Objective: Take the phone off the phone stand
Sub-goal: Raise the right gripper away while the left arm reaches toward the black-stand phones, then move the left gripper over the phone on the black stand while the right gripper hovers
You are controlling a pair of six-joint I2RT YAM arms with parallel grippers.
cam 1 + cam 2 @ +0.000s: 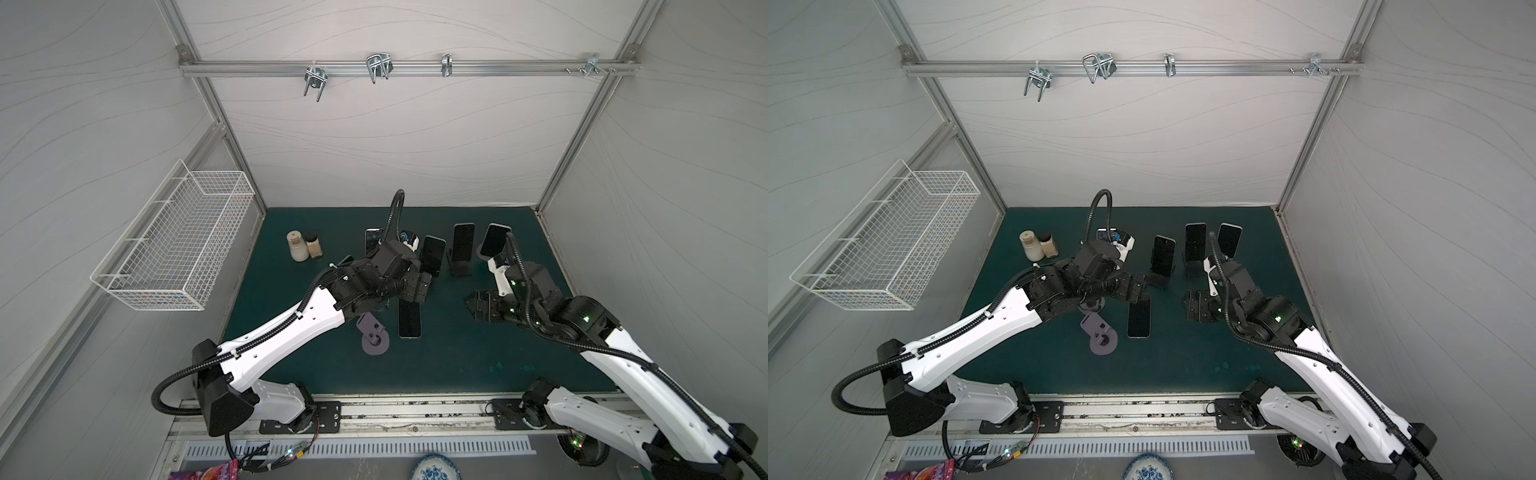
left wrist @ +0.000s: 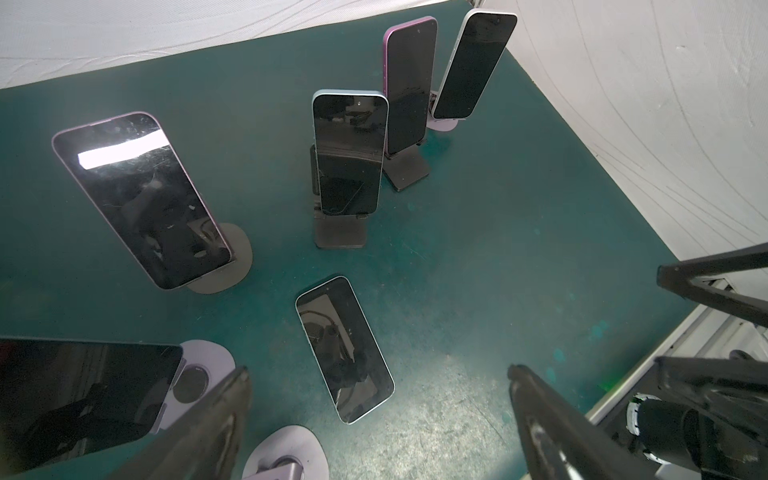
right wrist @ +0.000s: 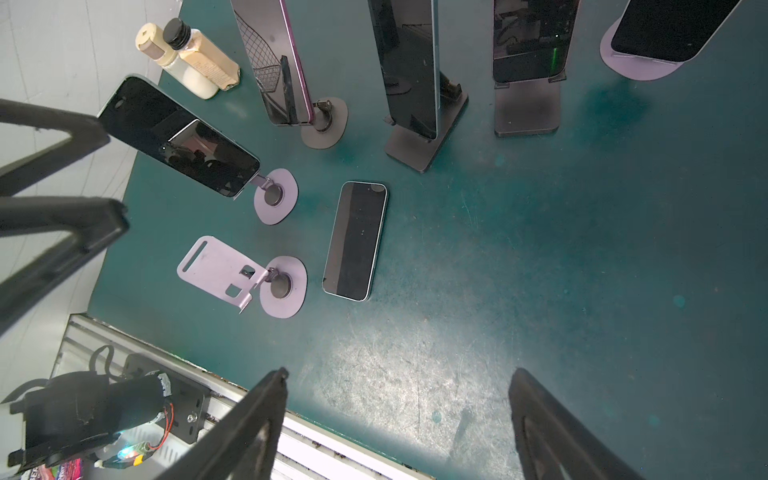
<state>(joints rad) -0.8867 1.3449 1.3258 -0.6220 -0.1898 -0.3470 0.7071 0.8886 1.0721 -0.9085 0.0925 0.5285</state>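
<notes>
The phone was found off its stand, laid flat and screen-up on the green bench, and every place here was reckoned from it. The empty lilac phone stand was seen just beside the phone, on the left arm's side, its plate bare. The left gripper was poised over the phone's far end, so that this end was partly hidden in both top views. In the left wrist view the phone was framed between the two widely parted fingers, with nothing clasped and no touch to be made out. The right gripper was seen apart from the phone, on its other side, above bare bench. In the right wrist view its fingers were likewise spread and nothing was gripped. Beyond the phone, five other phones were propped on stands of their own.
</notes>
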